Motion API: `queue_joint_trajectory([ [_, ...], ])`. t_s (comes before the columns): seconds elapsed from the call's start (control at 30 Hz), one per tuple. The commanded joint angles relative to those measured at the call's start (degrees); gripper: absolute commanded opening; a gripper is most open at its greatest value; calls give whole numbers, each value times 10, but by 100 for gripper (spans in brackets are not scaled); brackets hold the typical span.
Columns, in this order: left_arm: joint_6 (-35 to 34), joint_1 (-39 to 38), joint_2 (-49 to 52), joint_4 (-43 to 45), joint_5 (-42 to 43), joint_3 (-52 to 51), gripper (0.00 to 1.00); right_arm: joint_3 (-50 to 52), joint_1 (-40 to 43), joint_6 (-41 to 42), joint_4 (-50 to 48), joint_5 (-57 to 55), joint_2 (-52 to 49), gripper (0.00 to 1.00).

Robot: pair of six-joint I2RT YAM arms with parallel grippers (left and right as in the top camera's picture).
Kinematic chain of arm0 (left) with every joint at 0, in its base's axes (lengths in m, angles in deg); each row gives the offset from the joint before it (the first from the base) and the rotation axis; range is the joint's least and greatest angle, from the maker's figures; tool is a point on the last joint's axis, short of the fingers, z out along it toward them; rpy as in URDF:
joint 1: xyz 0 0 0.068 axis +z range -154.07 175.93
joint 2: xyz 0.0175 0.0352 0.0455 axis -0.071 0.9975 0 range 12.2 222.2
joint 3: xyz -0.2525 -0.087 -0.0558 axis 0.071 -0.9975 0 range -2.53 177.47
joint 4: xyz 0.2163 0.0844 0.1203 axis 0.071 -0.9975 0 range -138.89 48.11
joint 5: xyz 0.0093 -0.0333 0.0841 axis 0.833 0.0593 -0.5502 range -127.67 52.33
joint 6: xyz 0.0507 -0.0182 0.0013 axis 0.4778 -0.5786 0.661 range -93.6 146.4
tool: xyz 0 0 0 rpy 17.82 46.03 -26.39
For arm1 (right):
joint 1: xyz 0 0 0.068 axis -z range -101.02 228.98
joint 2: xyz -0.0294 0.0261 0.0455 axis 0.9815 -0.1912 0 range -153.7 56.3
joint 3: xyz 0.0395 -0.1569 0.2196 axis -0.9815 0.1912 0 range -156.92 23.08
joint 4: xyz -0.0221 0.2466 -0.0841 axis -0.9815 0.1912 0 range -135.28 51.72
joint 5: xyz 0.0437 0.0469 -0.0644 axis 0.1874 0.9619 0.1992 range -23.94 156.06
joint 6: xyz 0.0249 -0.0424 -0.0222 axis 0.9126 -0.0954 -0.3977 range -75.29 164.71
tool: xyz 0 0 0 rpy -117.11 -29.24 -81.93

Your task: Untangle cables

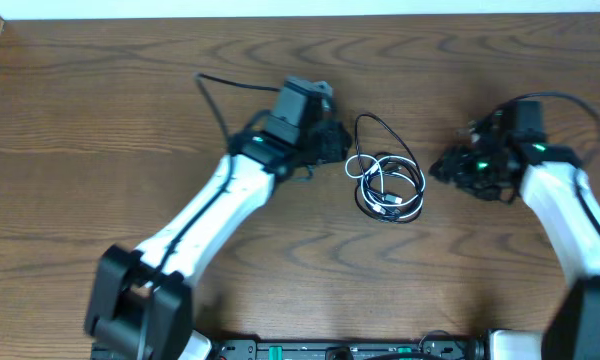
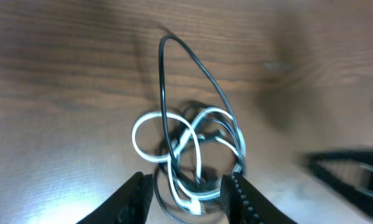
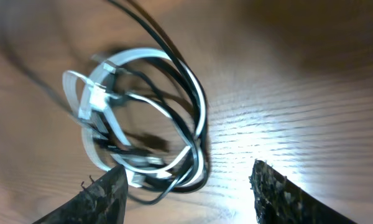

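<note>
A black cable [image 1: 383, 131] and a white cable [image 1: 361, 165] lie knotted together in one small heap at the middle of the wooden table [image 1: 100, 110]. My left gripper [image 1: 332, 143] is just left of the heap. In the left wrist view this gripper [image 2: 188, 202] is open, and the near loops of the white cable [image 2: 140, 127] and black cable [image 2: 193, 59] lie between its fingers. My right gripper [image 1: 442, 168] is right of the heap. It [image 3: 189, 199] is open, with the white cable [image 3: 90, 93] and black cable [image 3: 174, 56] lying by its left finger.
A thicker black arm wire [image 1: 215, 95] loops over the table behind my left arm [image 1: 210, 210]. The arm bases [image 1: 340, 350] stand along the front edge. A pale wall strip [image 1: 300, 8] runs along the table's far edge.
</note>
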Motion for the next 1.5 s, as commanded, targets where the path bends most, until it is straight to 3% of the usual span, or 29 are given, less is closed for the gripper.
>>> queue_joint_trajectory([
  [0.0,13,-26,63,42,-93,6,45,-6,19,-13,11,16,70,61],
  [0.17,13,-38,134,109,-93,13,49,-6,26,-13,30,10,134,66],
  [0.53,12,-98,210,111,-128,30,49,-6,26,-14,50,10,143,66],
  [0.6,4,-105,216,111,-137,30,42,-6,26,-14,50,10,143,65],
  [0.67,4,-109,217,105,-151,30,15,-5,26,-13,52,11,143,65],
  [0.7,4,-109,216,102,-164,30,7,-5,24,-14,54,10,142,65],
  [0.77,0,-106,210,102,-171,30,7,-5,24,-16,54,10,138,65],
  [0.97,0,-87,104,61,-139,31,7,-5,23,-18,59,11,109,64],
  [1.27,-29,-48,-91,18,7,31,7,-5,-5,-66,11,83,43,63],
  [1.47,-66,-20,-124,35,49,31,7,-5,-39,-69,-42,128,29,63],
])
